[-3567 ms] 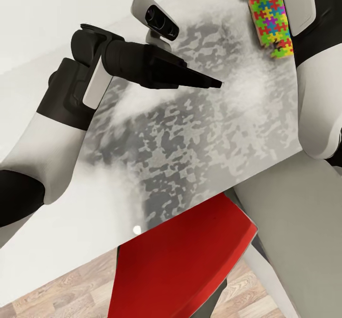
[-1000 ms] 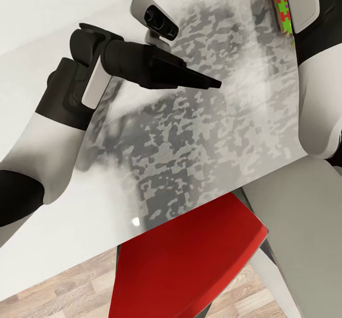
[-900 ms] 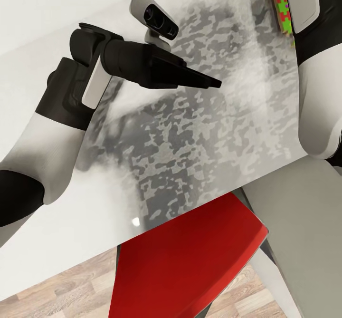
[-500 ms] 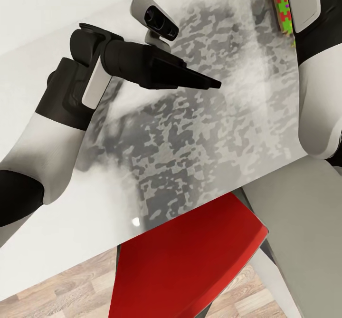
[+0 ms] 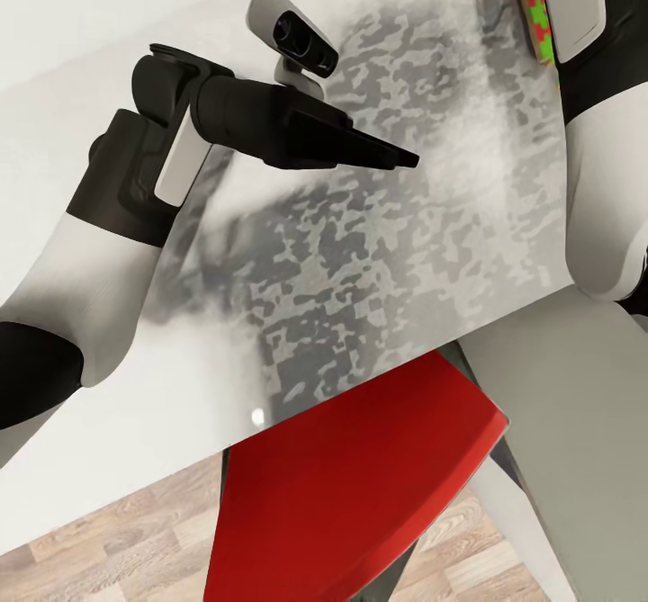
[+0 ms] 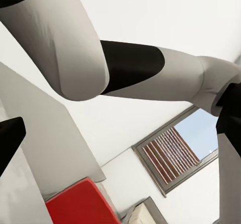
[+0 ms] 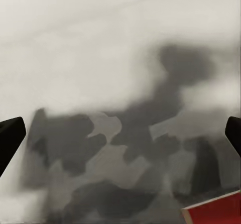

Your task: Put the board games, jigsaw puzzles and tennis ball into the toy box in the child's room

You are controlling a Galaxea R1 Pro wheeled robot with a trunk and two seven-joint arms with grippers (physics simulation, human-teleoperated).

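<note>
The puzzle (image 5: 536, 15) lies flat at the far right of the surface (image 5: 387, 251), mostly hidden behind the right arm. It looks like a thin, stiff, light slab, likely hard to pinch from above, so an edge is probably the best hold, perhaps after sliding it to overhang. The left gripper (image 5: 409, 159) hovers over the middle of the surface, wide open and empty. In the right wrist view the right gripper's (image 7: 120, 133) fingertips sit wide apart at the frame edges. Compared with a few seconds ago, far less of the puzzle shows; the red chair (image 5: 351, 485) sits slightly higher in frame
</note>
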